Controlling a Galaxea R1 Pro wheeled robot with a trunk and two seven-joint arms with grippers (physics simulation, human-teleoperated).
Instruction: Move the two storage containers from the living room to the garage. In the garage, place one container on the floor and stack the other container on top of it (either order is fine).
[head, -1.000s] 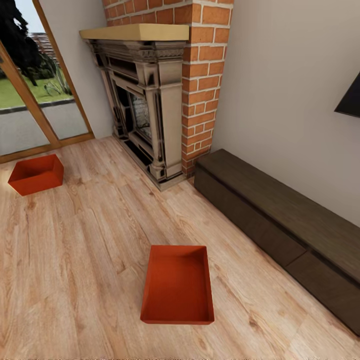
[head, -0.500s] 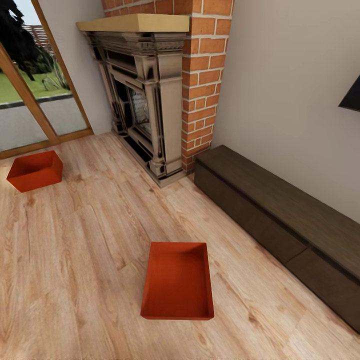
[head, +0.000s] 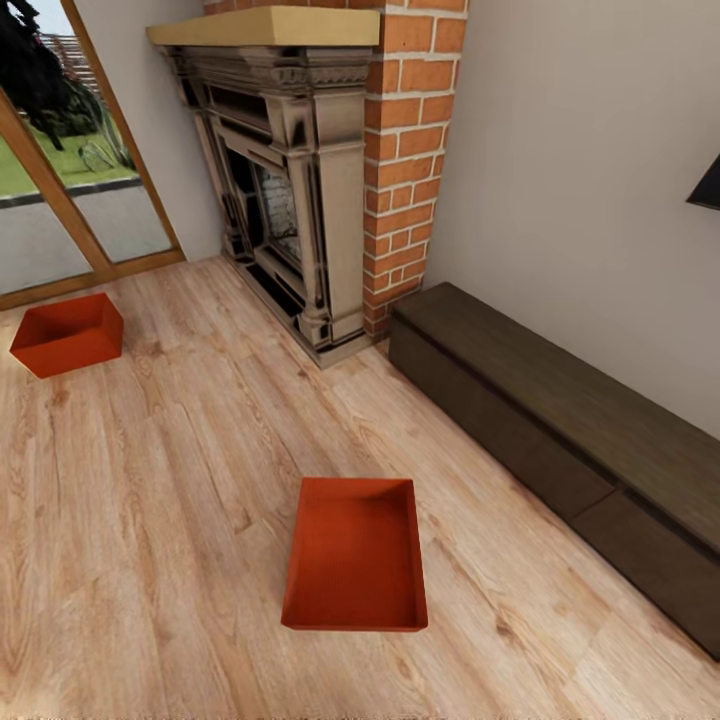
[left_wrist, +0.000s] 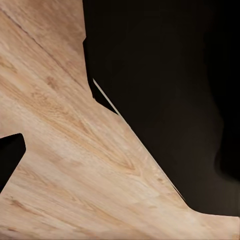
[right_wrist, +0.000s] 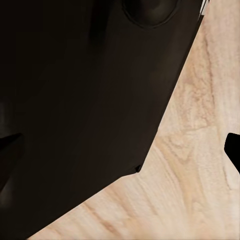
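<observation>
Red-orange plastic marks both of the task's things: two storage containers sit on the light wood-plank floor (head: 150, 520) of the living room, neither yet carried toward the garage. The nearer container (head: 356, 553) lies out in the open floor just ahead of the robot, its long side running away from the camera and its open top facing up, so its empty inside shows fully. Judging by that placing, the robot is lined up on this one first, since it is close and nothing crowds it. The farther container (head: 67, 333) rests well apart, near the glass door (head: 60, 200) at the room's far left edge, also open side up.

One brick fireplace (head: 300, 190) with a wooden mantel stands against the far wall, and one long dark low cabinet (head: 560, 440) runs along the right wall, near the closer container but not touching it.

Both wrist views look down at wood planks past large dark shapes, most likely the robot's own body, so the arms seem tucked low for driving. I cannot tell whether the left pincer or the right pincer is open or closed; neither is holding a container.
</observation>
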